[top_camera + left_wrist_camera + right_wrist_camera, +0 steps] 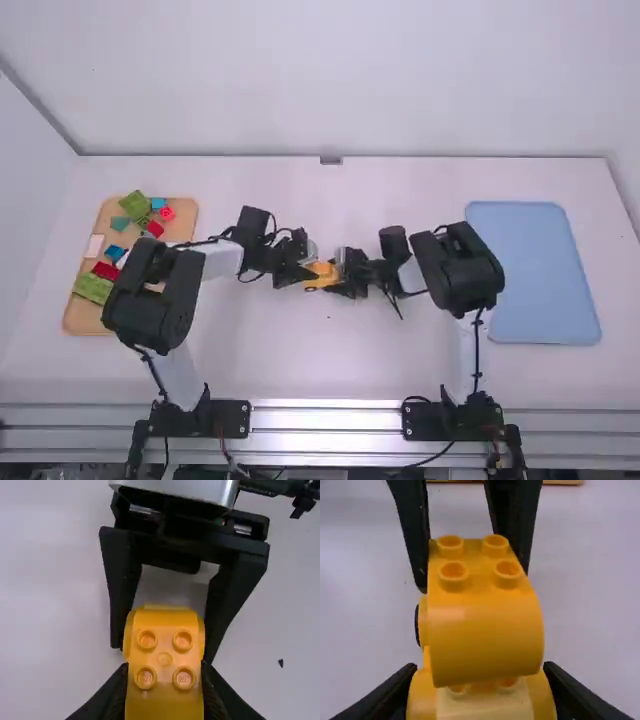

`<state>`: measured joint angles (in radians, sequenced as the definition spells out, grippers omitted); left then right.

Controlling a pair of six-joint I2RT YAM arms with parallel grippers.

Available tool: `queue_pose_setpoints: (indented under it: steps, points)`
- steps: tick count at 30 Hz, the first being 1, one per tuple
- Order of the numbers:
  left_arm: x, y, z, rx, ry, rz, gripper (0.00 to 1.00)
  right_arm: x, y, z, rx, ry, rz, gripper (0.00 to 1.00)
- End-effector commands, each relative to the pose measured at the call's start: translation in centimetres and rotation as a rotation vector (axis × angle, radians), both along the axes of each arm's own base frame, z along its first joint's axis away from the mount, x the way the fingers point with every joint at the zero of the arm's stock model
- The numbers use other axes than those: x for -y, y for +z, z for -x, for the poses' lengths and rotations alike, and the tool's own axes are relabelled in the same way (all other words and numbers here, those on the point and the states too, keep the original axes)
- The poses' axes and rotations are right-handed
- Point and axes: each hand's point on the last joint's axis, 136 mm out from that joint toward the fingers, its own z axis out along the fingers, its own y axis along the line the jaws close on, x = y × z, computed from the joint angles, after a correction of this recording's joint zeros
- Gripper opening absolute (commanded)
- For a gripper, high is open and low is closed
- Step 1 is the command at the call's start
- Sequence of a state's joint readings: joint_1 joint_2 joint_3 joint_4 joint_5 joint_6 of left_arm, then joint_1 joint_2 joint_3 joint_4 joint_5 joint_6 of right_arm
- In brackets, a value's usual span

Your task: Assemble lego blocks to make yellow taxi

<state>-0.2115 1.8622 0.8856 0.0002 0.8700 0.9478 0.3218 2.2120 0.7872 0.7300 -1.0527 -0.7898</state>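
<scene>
Left end effector (306, 276), right end effector (341, 275), both pinching yellow blocks (482, 625), rounded, studded

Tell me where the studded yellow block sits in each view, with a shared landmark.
High view: studded yellow block near the centre, immediately left of the right hand.
Left wrist view: studded yellow block, bottom centre.
Right wrist view: studded yellow block, centre.
Shared landmark: the right hand, coming down from the top in the left wrist view and at the bottom edge in the right wrist view.

2 white arms (222, 262) have black joints (150, 300) and cables (477, 352).
</scene>
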Motion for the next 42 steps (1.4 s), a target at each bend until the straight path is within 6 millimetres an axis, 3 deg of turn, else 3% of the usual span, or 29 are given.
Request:
queue_pose_setpoints:
  steps: [1,4,19,26,42]
  points:
    - [0.0,0.4,0.1,-0.001,0.004,0.01,0.14,-0.2,-0.6,0.0,-0.011,0.003,0.007,0.54]
    - [0.0,0.3,0.1,0.019,-0.01,0.006,0.12,-0.3,-0.6,0.2,-0.013,0.006,0.007,0.49]
    - [-0.5,-1.0,1.0,-0.002,-0.039,-0.02,0.08,-0.2,-0.6,0.2,-0.026,0.005,0.005,0.5]
    - [-0.4,-2.5,1.0,-0.031,-0.034,-0.018,0.09,-0.3,-0.4,0.4,-0.031,0.019,-0.009,0.5]
    - [0.2,-4.1,3.6,-0.121,-0.076,-0.102,0.06,-0.3,-0.4,0.4,-0.03,0.018,-0.008,0.5]
